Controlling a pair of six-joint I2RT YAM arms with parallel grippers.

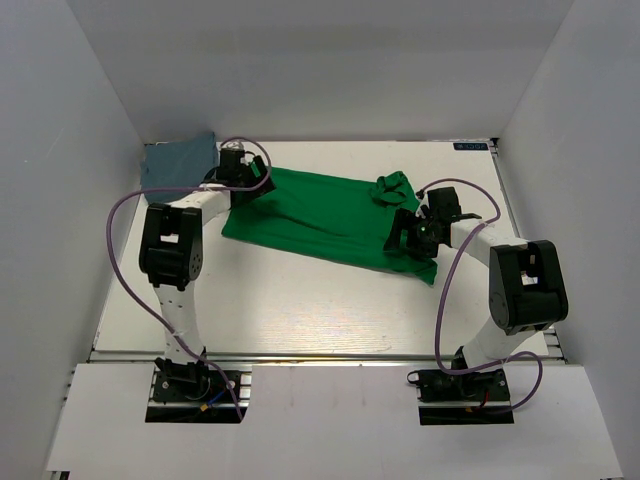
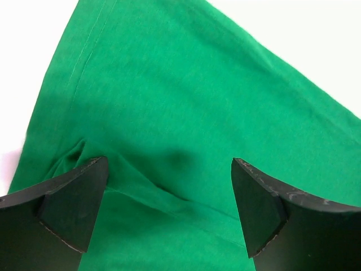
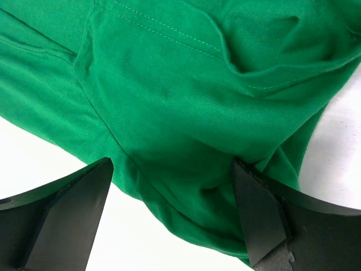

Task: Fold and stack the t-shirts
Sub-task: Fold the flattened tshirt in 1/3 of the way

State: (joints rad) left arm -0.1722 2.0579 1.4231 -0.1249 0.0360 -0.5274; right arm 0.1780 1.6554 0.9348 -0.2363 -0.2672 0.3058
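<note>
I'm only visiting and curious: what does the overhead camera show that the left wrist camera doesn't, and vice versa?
Only overhead: the grey-blue t-shirt in the far left corner, and the right tool, open. Only the left wrist: a stitched seam and a wrinkle, close up. Both: the green t-shirt with the open left tool over it.

Left arm (image 1: 172, 248) and right arm (image 1: 522, 282) reach forward, jaws wide apart.
</note>
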